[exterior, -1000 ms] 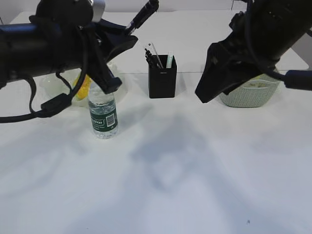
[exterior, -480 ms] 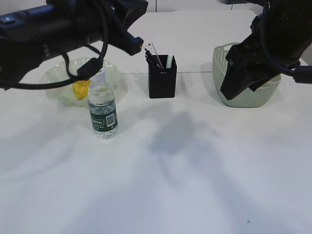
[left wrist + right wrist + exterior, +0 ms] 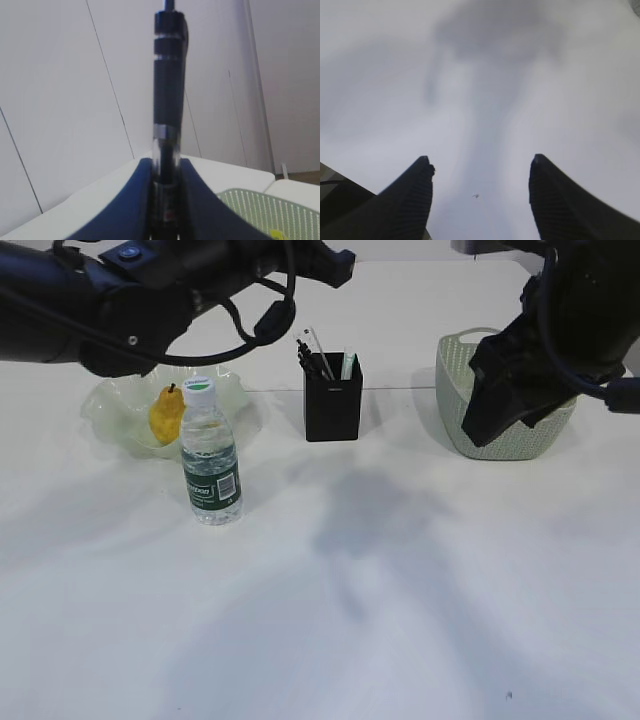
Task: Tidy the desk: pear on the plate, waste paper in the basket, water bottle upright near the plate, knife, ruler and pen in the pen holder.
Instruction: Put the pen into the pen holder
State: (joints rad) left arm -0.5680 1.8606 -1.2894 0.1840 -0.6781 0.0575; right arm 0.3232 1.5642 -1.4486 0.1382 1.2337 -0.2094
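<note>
My left gripper (image 3: 166,162) is shut on a black pen (image 3: 168,100) that stands up between its jaws; in the exterior view it hangs high at the back (image 3: 335,260), left of and above the black pen holder (image 3: 333,402). Several items stick out of the holder; I cannot tell knife from ruler. The pear (image 3: 165,416) lies on the pale-green plate (image 3: 105,410). The water bottle (image 3: 212,465) stands upright in front of the plate. My right gripper (image 3: 480,162) is open and empty over bare table, in front of the basket (image 3: 455,390). A yellow waste paper scrap (image 3: 274,233) shows inside the basket (image 3: 260,207).
The right arm (image 3: 545,340) hides much of the basket's right side. The left arm (image 3: 120,290) spans the back left above the plate. White table stretches across the front half of the exterior view.
The left arm has risen and drawn back with the pen, uncovering the plate and pear. The right arm has pulled right, in front of the basket.
</note>
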